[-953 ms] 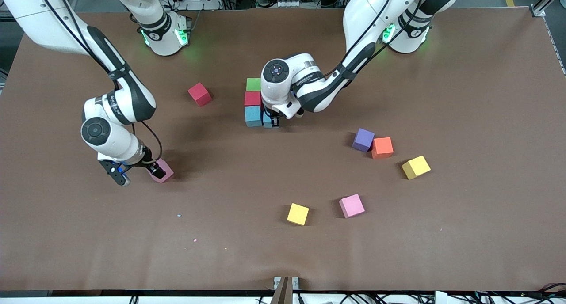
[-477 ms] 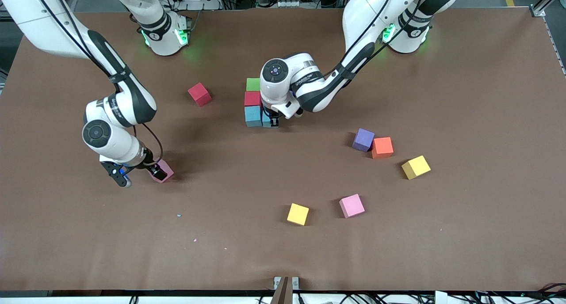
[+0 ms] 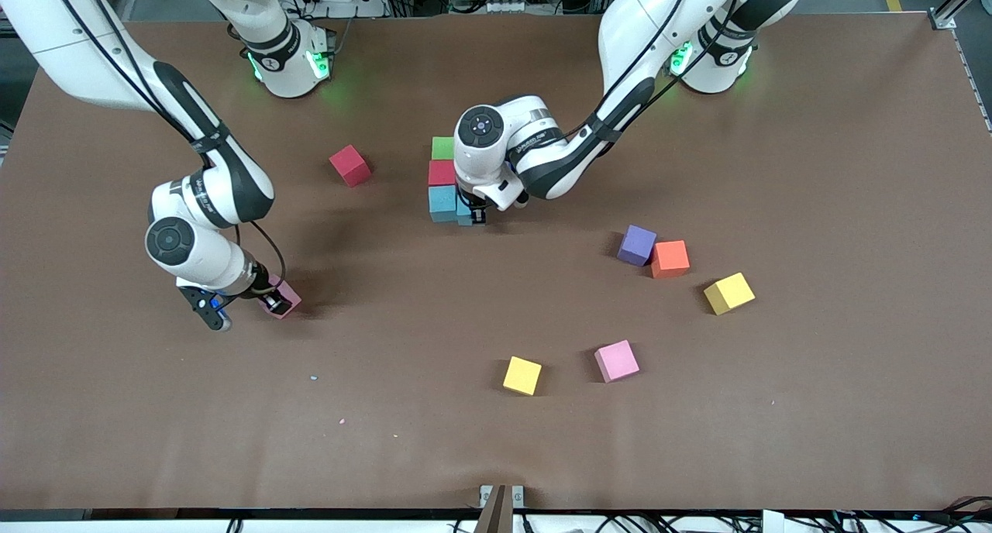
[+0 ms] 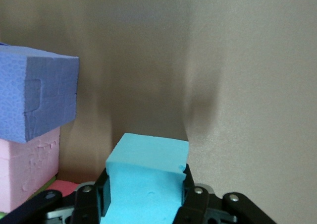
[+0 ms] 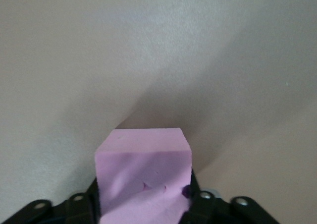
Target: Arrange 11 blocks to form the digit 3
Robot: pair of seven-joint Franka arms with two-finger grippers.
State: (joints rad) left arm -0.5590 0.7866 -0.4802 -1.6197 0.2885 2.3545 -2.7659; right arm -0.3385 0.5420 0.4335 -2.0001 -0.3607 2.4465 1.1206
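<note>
My left gripper (image 3: 473, 213) is shut on a light blue block (image 4: 146, 170), low at the table, right beside another light blue block (image 3: 443, 202). That one lines up with a red block (image 3: 442, 173) and a green block (image 3: 443, 147). In the left wrist view a purple block (image 4: 37, 97) rests on a pink block (image 4: 27, 169) close by. My right gripper (image 3: 273, 299) is shut on a pink block (image 5: 143, 172) at the table surface, and the foam is creased between the fingers. Loose blocks lie apart: red (image 3: 349, 165), purple (image 3: 637, 245), orange (image 3: 669, 258), pink (image 3: 617, 360).
Two yellow cubes lie on the brown table (image 3: 814, 169): one (image 3: 728, 293) nearer the left arm's end, the other (image 3: 521, 375) beside the loose pink block. The left arm's forearm hangs over the block row and hides part of it in the front view.
The right gripper's fingers have closed onto the pink block. The left hand has shifted slightly toward the right arm's end with the light blue block.
</note>
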